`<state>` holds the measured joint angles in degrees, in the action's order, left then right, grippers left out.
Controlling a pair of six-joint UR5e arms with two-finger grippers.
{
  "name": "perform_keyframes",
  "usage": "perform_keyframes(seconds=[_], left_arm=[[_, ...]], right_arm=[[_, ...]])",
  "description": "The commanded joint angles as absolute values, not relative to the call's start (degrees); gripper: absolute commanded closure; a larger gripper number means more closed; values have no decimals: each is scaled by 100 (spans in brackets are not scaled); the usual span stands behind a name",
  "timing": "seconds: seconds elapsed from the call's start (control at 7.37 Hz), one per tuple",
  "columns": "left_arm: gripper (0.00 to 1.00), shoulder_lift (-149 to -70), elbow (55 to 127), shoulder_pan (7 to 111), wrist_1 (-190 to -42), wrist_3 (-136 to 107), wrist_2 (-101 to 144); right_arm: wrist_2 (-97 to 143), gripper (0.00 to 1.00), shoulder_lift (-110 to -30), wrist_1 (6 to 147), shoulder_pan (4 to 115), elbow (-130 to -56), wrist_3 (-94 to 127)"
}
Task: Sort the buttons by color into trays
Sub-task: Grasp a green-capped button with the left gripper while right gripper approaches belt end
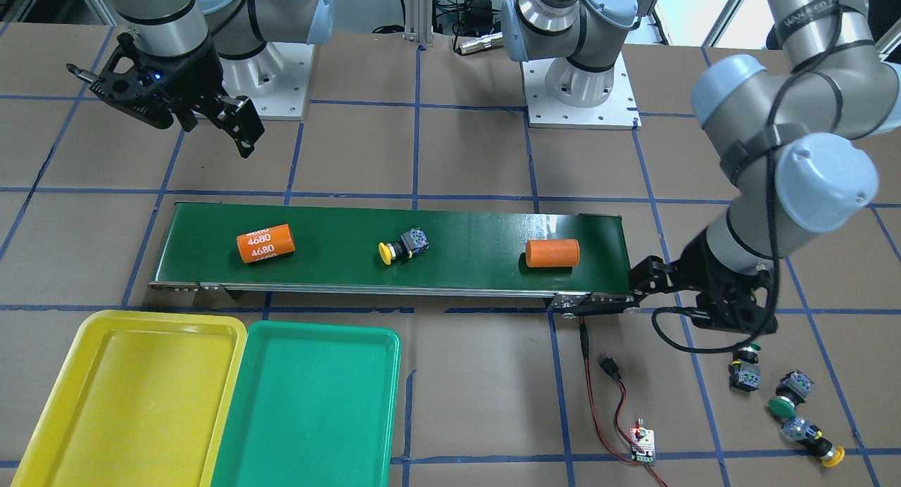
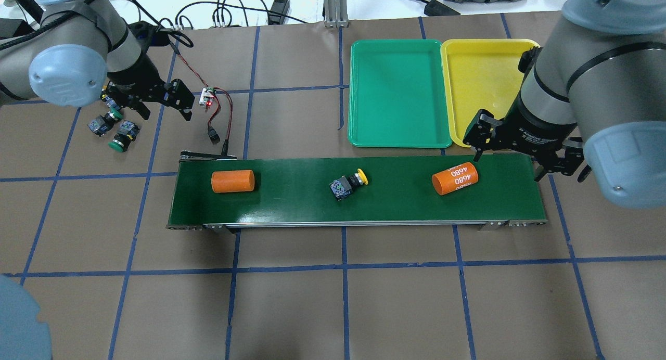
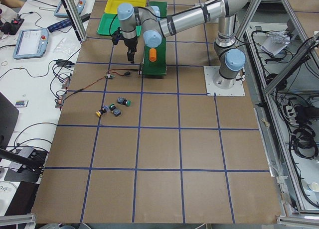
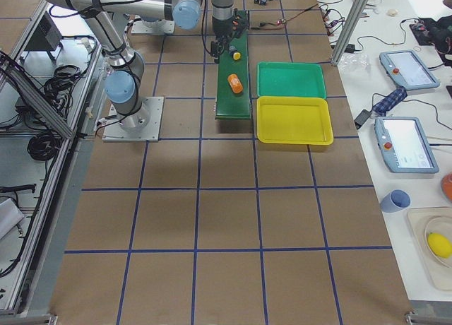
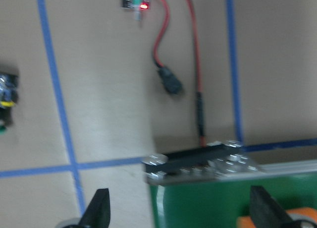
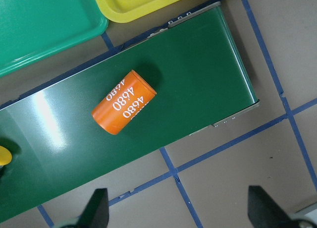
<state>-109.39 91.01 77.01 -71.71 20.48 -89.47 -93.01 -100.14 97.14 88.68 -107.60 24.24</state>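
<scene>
A yellow button (image 2: 348,183) lies on its side mid-belt, also seen in the front view (image 1: 402,248). Three more buttons lie on the table past the belt's end: two green (image 1: 746,371) (image 1: 790,394) and one yellow (image 1: 816,441). The green tray (image 2: 398,94) and yellow tray (image 2: 484,79) sit side by side, both bare. My left gripper (image 2: 177,97) is open and empty above the table beside the belt's end, next to the three buttons (image 5: 181,213). My right gripper (image 2: 525,152) is open and empty above the belt's other end (image 6: 181,213).
The dark-green conveyor belt (image 2: 395,204) carries two orange cylinders: a plain one (image 2: 232,181) and one marked 4680 (image 2: 455,178), which lies under my right gripper (image 6: 124,102). A small circuit board (image 2: 208,97) with red and black wires lies by the belt's left end.
</scene>
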Motion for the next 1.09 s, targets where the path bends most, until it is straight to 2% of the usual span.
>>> perform_keyframes(seconds=[0.0, 0.27, 0.41, 0.81, 0.95], left_arm=[[0, -11826, 8467, 7183, -7005, 3560, -8991], [0, -12364, 8428, 6585, -6569, 4260, -8956], [0, -12566, 8437, 6540, -6070, 4619, -8956], [0, -12796, 8481, 6530, -5959, 4720, -8965], [8, -12858, 8473, 6530, -5959, 4720, -8947]], right_arm=[[-9342, 0, -10002, 9729, 8859, -10758, 2347], [-9316, 0, -10011, 9721, 8859, -10767, 2364], [-9308, 0, -10002, 9729, 8859, -10775, 2425], [-8957, 0, -9758, 10026, 8920, -10846, 3520], [-8947, 0, -9564, 10289, 9017, -10863, 4107]])
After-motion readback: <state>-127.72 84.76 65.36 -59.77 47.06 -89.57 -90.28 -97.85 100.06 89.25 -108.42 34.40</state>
